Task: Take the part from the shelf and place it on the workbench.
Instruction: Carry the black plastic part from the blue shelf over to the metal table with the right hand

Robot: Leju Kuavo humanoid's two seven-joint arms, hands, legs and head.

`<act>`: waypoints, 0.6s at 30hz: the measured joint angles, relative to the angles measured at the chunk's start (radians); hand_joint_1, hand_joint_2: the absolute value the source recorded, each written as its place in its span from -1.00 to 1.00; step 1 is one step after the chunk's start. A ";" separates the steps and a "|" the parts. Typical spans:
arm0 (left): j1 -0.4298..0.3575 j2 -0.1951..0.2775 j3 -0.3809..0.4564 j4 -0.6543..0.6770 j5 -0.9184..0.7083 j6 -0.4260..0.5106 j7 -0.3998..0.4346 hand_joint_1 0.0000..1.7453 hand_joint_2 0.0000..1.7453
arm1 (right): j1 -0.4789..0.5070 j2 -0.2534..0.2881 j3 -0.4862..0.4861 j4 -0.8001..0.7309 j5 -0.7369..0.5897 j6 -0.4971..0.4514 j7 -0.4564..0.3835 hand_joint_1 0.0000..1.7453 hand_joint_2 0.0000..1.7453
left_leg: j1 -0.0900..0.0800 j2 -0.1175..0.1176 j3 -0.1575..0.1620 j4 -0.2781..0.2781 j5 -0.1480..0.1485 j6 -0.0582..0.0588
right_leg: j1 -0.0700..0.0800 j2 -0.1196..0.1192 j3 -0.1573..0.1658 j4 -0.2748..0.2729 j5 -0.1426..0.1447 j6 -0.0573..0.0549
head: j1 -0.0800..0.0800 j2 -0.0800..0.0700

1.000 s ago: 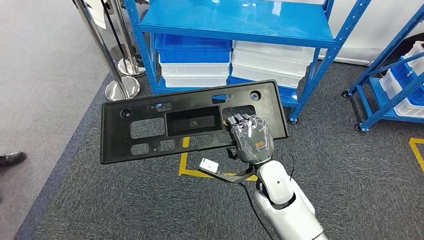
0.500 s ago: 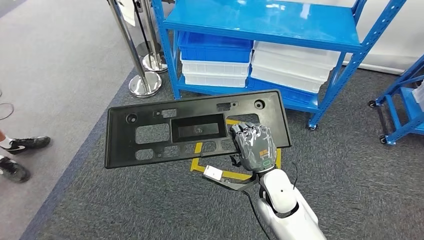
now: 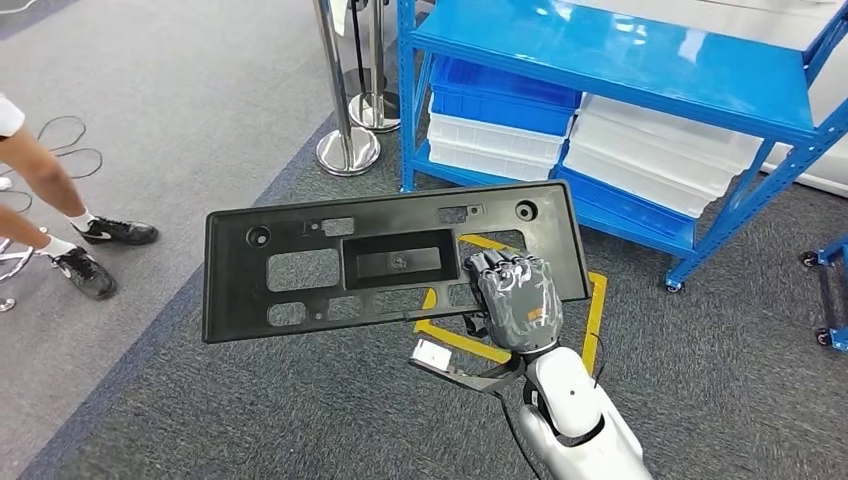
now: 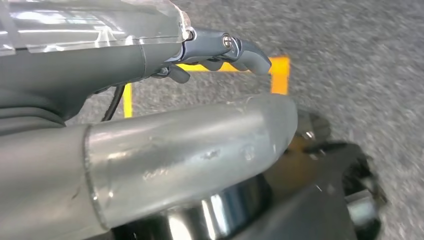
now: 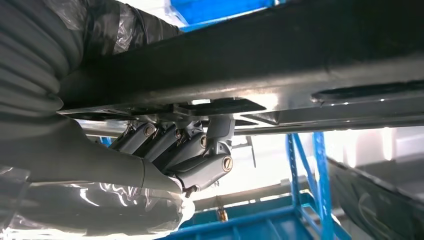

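From the head view, the right hand (image 3: 515,300) grips the black part (image 3: 380,258) by its near edge — held flat above the carpet, clear of the blue shelf (image 3: 640,60). Left wrist: the left hand (image 4: 220,50) hangs with fingers curled, holding nothing. Right wrist: fingers (image 5: 175,145) clamped under the part (image 5: 300,60).

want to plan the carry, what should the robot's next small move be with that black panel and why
Probably keep turning away from the blue shelf while holding the black panel level. The right hand grips it only near one end, so most of it hangs out unsupported. No workbench is in sight, just carpet, so a slow, steady turn seems safest.
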 joint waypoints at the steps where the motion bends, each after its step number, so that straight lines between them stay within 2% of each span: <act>1: 0.000 -0.003 0.000 0.000 0.000 -0.001 -0.002 -1.00 -1.00 | 0.015 -0.013 -0.004 -0.012 -0.010 -0.010 -0.004 1.00 1.00 | -0.001 -0.009 -0.005 0.000 0.004 0.004 | -0.001 0.023 -0.024 0.058 -0.038 0.003 | 0.000 0.000; 3: -0.001 -0.006 -0.001 0.000 -0.007 -0.007 -0.008 -1.00 -1.00 | 0.043 -0.033 -0.012 -0.032 -0.031 -0.023 -0.016 1.00 1.00 | -0.003 -0.030 -0.015 0.001 0.010 0.009 | -0.001 0.038 -0.076 0.182 -0.097 0.004 | 0.000 0.000; 4: 0.000 -0.006 -0.001 0.000 -0.010 -0.009 -0.011 -1.00 -1.00 | 0.057 -0.043 -0.015 -0.041 -0.038 -0.025 -0.022 1.00 1.00 | -0.004 -0.042 -0.019 0.002 0.013 0.009 | -0.001 0.040 -0.087 0.213 -0.103 0.004 | 0.000 0.000; 5: 0.000 -0.006 -0.002 0.000 -0.011 -0.007 -0.014 -1.00 -1.00 | 0.069 -0.049 -0.017 -0.050 -0.040 -0.025 -0.026 1.00 1.00 | -0.004 -0.054 -0.021 0.004 0.014 0.008 | -0.001 0.041 -0.077 0.201 -0.088 0.002 | 0.000 0.000; 6: 0.000 -0.007 -0.003 0.000 -0.010 -0.002 -0.015 -1.00 -1.00 | 0.080 -0.056 -0.018 -0.060 -0.042 -0.025 -0.030 1.00 1.00 | -0.005 -0.067 -0.023 0.006 0.016 0.007 | -0.001 0.046 -0.047 0.149 -0.055 -0.001 | 0.000 0.000; 7: 0.000 -0.009 -0.003 0.000 -0.007 0.004 -0.016 -1.00 -1.00 | 0.089 -0.062 -0.019 -0.071 -0.042 -0.026 -0.032 1.00 1.00 | -0.004 -0.079 -0.024 0.007 0.017 0.005 | -0.002 0.062 -0.007 0.073 -0.020 -0.005 | 0.000 0.000; 8: -0.001 -0.013 -0.003 0.000 -0.006 0.008 -0.016 -1.00 -1.00 | 0.097 -0.069 -0.021 -0.082 -0.042 -0.026 -0.033 1.00 1.00 | -0.005 -0.089 -0.026 0.009 0.018 0.002 | -0.003 0.089 0.029 0.006 0.003 -0.009 | 0.000 0.000; 9: -0.003 -0.016 -0.003 0.000 -0.006 0.010 -0.016 -1.00 -1.00 | 0.104 -0.075 -0.024 -0.095 -0.043 -0.028 -0.033 1.00 1.00 | -0.004 -0.100 -0.030 0.011 0.020 -0.002 | -0.003 0.112 0.054 -0.045 0.018 -0.012 | 0.000 0.000; 10: -0.004 -0.019 -0.003 0.000 -0.008 0.011 -0.015 -1.00 -1.00 | 0.110 -0.081 -0.027 -0.107 -0.044 -0.030 -0.033 1.00 1.00 | -0.003 -0.110 -0.034 0.012 0.023 -0.008 | -0.002 0.128 0.064 -0.068 0.020 -0.014 | 0.000 0.000; 11: -0.005 -0.021 -0.003 0.000 -0.010 0.011 -0.014 -1.00 -1.00 | 0.116 -0.086 -0.030 -0.117 -0.044 -0.032 -0.032 1.00 1.00 | -0.001 -0.121 -0.038 0.011 0.027 -0.015 | 0.000 0.131 0.065 -0.071 0.020 -0.015 | 0.000 0.000; 13: -0.005 -0.023 -0.004 0.000 -0.011 0.010 -0.012 -1.00 -1.00 | 0.124 -0.092 -0.035 -0.132 -0.045 -0.035 -0.032 1.00 1.00 | 0.000 -0.136 -0.045 0.007 0.033 -0.027 | -0.001 0.108 0.065 -0.079 0.028 -0.023 | 0.000 0.000; 14: -0.005 -0.023 -0.005 0.000 -0.012 0.010 -0.011 -1.00 -1.00 | 0.125 -0.094 -0.035 -0.136 -0.045 -0.035 -0.032 1.00 1.00 | -0.001 -0.123 -0.051 0.014 0.027 -0.033 | -0.004 0.094 0.066 -0.086 0.033 -0.028 | 0.000 0.000; 15: -0.005 -0.023 -0.005 0.000 -0.012 0.010 -0.011 -1.00 -1.00 | 0.127 -0.095 -0.037 -0.141 -0.045 -0.036 -0.032 1.00 1.00 | -0.004 -0.100 -0.065 0.039 0.008 -0.037 | -0.007 0.079 0.067 -0.092 0.038 -0.034 | 0.000 0.000; 17: -0.007 -0.023 -0.007 0.000 -0.012 0.009 -0.015 -1.00 -1.00 | 0.140 -0.096 -0.041 -0.152 -0.045 -0.038 -0.033 1.00 1.00 | -0.004 -0.041 -0.112 0.148 -0.058 -0.043 | -0.007 0.046 0.066 -0.097 0.042 -0.039 | -0.001 0.000; 18: -0.007 -0.023 -0.007 0.000 -0.012 0.007 -0.019 -1.00 -1.00 | 0.150 -0.098 -0.043 -0.158 -0.046 -0.040 -0.033 1.00 1.00 | -0.003 -0.025 -0.139 0.214 -0.090 -0.046 | -0.005 0.029 0.065 -0.097 0.042 -0.040 | -0.001 0.000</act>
